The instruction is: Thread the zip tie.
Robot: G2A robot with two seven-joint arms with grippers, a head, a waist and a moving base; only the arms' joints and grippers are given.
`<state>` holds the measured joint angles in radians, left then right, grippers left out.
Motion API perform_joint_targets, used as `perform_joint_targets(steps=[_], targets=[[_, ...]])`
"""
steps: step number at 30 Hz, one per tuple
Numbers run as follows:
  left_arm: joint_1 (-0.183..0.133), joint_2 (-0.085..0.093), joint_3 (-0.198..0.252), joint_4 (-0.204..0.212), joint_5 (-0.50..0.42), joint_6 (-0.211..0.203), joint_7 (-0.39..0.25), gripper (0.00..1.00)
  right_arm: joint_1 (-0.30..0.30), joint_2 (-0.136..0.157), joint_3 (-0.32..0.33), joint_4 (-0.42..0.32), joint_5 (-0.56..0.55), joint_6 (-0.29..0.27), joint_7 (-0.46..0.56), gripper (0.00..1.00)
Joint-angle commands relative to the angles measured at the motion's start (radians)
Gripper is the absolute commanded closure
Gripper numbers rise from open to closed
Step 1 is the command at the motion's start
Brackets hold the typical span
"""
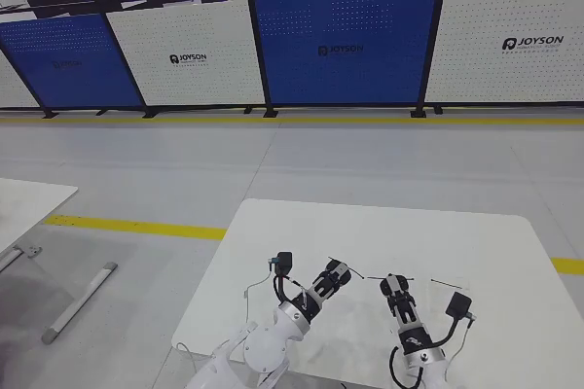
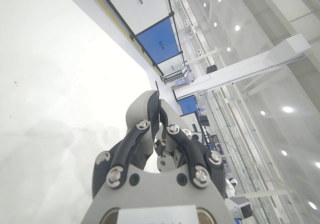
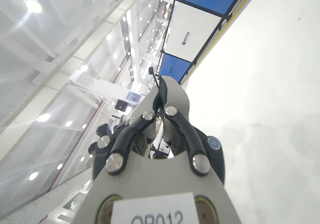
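Left gripper (image 2: 158, 100) pinched shut on tie (image 2: 156, 87). A thin tail stub sits just past the jaws, long axis crosswise to them, sticking out sideways. Right gripper (image 3: 162, 86) also clamped, head (image 3: 151, 70) poking out to the side of its jaws. Short stubs probably keep the ends stiff for aiming tail into head. Grippers near each other, apart, above table (image 1: 448, 229).

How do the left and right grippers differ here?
The left gripper shows a plain thin tip poking out; the right gripper shows a blocky head. From above, the left gripper angles toward the right gripper, which points straighter ahead. Both are shut on zip tie strap.
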<state>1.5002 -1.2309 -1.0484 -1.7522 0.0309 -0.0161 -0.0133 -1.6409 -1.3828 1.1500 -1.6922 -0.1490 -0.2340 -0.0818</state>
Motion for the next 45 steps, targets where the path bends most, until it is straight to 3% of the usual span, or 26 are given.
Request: perform_joint_targets(steps=[1,10,13,21,26,33,45], targets=[[0.0,0.0,0.0,0.0,0.0,0.0,0.0,1.0,-0.001,0.0,0.002,0.0,0.009,-0.011,0.003,1.0],[-0.001,0.0,-0.001,0.007,0.008,0.003,-0.002,1.0,-0.001,0.0,0.002,0.0,0.009,-0.011,0.003,1.0],[-0.001,0.004,-0.009,0.02,0.034,0.006,-0.029,1.0,-0.001,0.0,0.002,0.0,0.009,-0.011,0.003,1.0],[0.019,0.014,-0.047,0.042,0.046,-0.051,-0.068,1.0,-0.001,0.0,0.002,0.0,0.009,-0.011,0.003,1.0],[0.019,0.014,-0.047,0.042,0.046,-0.051,-0.068,1.0,0.0,0.0,0.004,0.0,-0.004,0.002,-0.003,1.0],[0.019,0.014,-0.047,0.042,0.046,-0.051,-0.068,1.0,-0.047,0.0,0.006,0.005,-0.033,-0.002,-0.065,1.0],[0.019,0.014,-0.047,0.042,0.046,-0.051,-0.068,1.0,-0.023,-0.005,-0.017,0.036,-0.043,0.022,-0.05,1.0]])
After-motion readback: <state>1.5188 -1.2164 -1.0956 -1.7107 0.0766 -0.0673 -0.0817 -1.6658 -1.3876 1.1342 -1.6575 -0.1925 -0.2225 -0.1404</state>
